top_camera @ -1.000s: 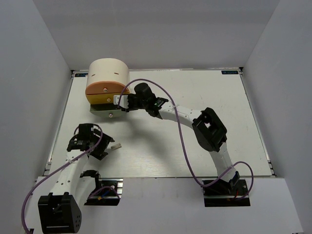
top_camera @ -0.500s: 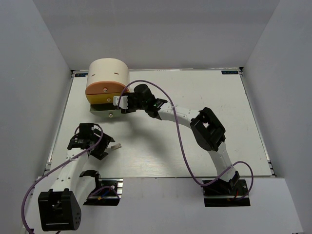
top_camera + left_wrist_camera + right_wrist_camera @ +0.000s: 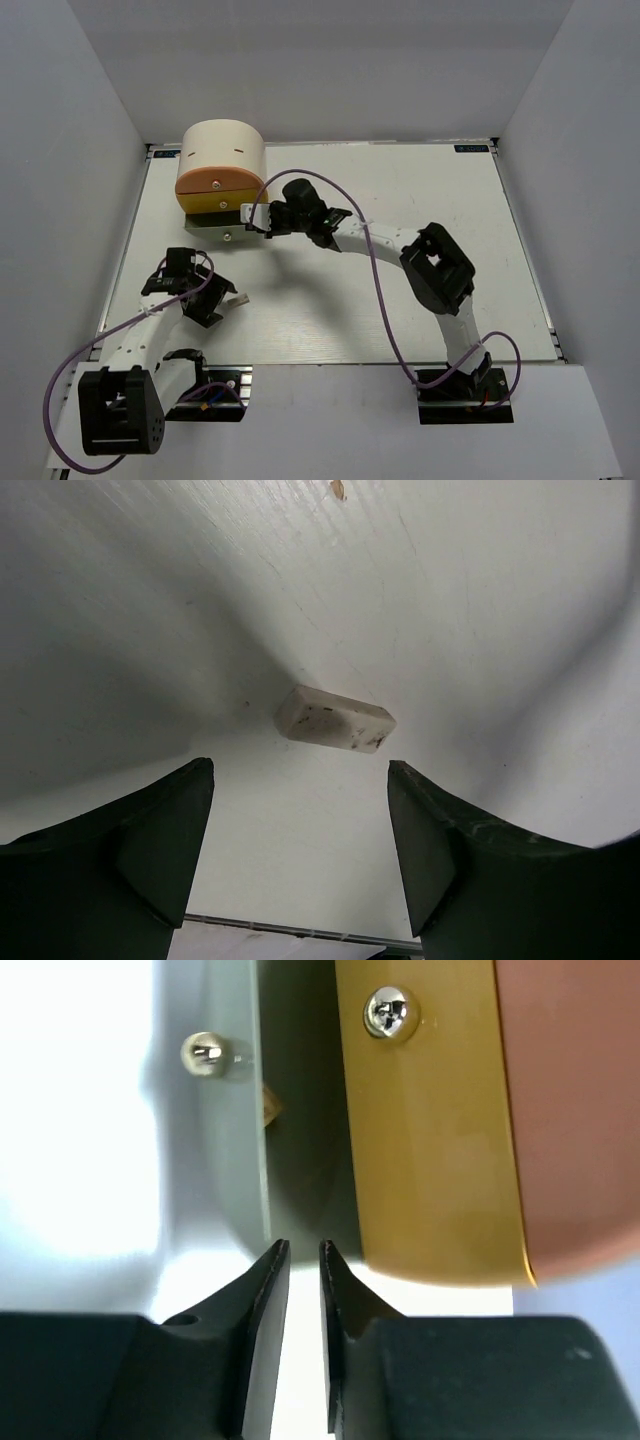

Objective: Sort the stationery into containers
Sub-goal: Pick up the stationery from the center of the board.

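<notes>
The white table (image 3: 400,290), walled in by plain grey panels, carries everything. In the left wrist view a small pale block (image 3: 335,719), flecked with dark specks, lies flat at the middle of the frame, just above the gap between the fingers. Its long axis runs left to right, tipped slightly down at the right.

The left gripper (image 3: 300,845) is the nearer one. Its fingers stand wide apart and touch nothing, and the block lies ahead of them, not yet between them. Once advanced, closing would likely take the block by its short ends.

At the upper left of the overhead view stands the cream drum (image 3: 222,145) with its orange tray (image 3: 212,180) and yellow tray (image 3: 430,1160). The right gripper (image 3: 300,1265) sits there at the grey tray (image 3: 235,1140). Its fingers are almost together, a thin slit between them, holding nothing.
</notes>
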Controlling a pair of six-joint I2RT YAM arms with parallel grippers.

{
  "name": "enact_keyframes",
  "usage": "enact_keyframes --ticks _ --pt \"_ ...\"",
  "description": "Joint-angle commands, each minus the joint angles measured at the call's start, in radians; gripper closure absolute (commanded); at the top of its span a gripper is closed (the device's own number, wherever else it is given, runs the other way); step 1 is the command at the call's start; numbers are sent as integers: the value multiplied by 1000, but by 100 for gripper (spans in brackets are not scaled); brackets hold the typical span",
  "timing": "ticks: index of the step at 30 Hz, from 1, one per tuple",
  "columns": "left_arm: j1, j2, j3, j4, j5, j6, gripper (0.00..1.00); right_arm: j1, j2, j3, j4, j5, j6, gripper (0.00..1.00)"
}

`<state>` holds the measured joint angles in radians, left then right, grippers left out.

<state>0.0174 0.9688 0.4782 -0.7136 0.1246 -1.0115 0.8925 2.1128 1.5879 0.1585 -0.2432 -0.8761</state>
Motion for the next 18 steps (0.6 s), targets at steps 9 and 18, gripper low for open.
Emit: enact_keyframes --ticks 9,18 --pt "-5 123 114 -63 -16 -145 20 -9 -393 -270 70 -57 164 63" --pt "-14 177 132 -104 -25 -321 20 -35 -605 -486 66 -30 247 62"
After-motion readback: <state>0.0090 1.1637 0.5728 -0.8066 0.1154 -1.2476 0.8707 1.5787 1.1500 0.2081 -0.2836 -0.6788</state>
